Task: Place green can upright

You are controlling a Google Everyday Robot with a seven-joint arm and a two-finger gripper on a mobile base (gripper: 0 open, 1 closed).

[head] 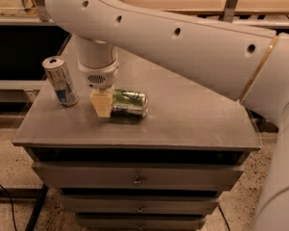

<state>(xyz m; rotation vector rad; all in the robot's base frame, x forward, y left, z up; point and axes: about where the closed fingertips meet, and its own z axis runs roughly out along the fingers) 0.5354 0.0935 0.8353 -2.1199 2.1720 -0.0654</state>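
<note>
The green can point(131, 103) lies on its side in the middle of the grey cabinet top point(192, 124), its long axis running left to right. It has a green and silver body with dark markings. My gripper point(101, 103) hangs down from the white wrist point(97, 66) and sits at the can's left end, covering that end. I cannot tell whether it touches the can. The big white arm point(183, 42) crosses the upper part of the view.
A taller slim silver-and-blue can point(60, 81) stands upright at the left of the cabinet top, close to the gripper. The cabinet has drawers point(135, 177) below its front edge. Shelves stand behind and to the left.
</note>
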